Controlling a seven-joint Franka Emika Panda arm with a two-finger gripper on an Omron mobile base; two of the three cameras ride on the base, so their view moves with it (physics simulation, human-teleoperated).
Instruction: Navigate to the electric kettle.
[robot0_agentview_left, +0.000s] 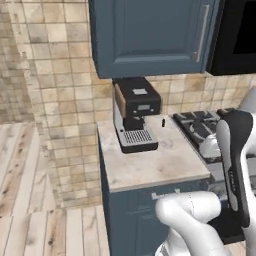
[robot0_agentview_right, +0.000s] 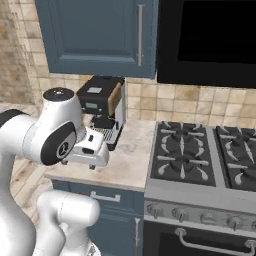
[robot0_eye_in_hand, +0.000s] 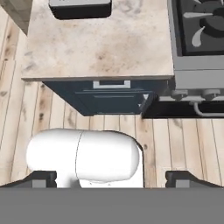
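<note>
The left base view looks forward and down from behind the arm's left side onto a short counter (robot0_agentview_left: 155, 165) bearing a coffee machine (robot0_agentview_left: 135, 114), the stove (robot0_agentview_left: 200, 125) at its right edge. The right base view faces the same counter (robot0_agentview_right: 125, 160) from the right, nearer the stove (robot0_agentview_right: 200, 155). The hand view looks steeply down, well above the counter (robot0_eye_in_hand: 100, 48); beyond the finger tips (robot0_eye_in_hand: 183, 178) lie the counter front and wooden floor (robot0_eye_in_hand: 183, 144).

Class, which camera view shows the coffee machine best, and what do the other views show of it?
The left base view: the coffee machine stands whole on the counter, front and drip tray visible. In the right base view the robot arm partly hides its lower half. The hand view catches just its dark base at the top edge.
</note>
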